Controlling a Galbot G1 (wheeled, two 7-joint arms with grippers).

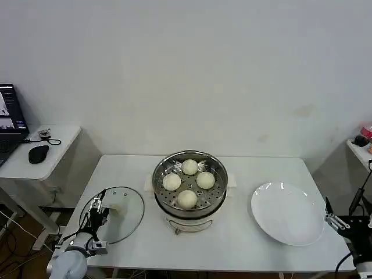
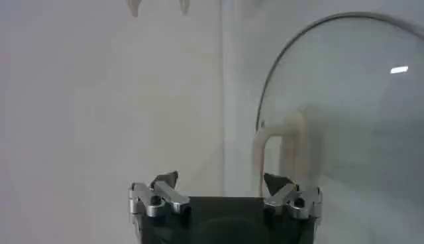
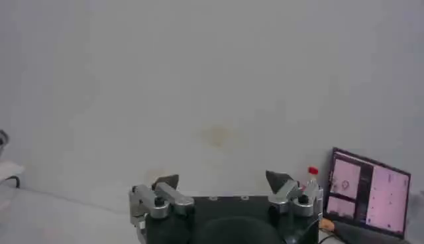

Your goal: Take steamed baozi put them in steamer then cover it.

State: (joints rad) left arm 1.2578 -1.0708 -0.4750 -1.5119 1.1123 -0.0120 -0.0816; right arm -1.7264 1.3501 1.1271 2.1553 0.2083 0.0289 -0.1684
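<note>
The steamer (image 1: 164, 204), a shiny steel pot on a white base, stands mid-table with several cream-white baozi (image 1: 187, 199) on its perforated tray. Its clear glass lid (image 1: 129, 216) lies flat on the table to the left, pale handle (image 1: 117, 207) up. My left gripper (image 1: 97, 210) hovers open at the lid's left side. In the left wrist view the left gripper (image 2: 222, 182) holds nothing, and the lid (image 2: 344, 99) with its handle (image 2: 278, 142) lies just ahead. My right gripper (image 1: 336, 221) waits open off the table's right end; in its own view the right gripper (image 3: 223, 180) faces the wall.
A flat white plate (image 1: 288, 215) lies on the table's right part. A side table on the left carries a mouse (image 1: 38, 153) and a laptop (image 1: 10, 119). A shelf edge (image 1: 361, 145) shows at the far right. A laptop screen (image 3: 368, 199) appears beside the right gripper.
</note>
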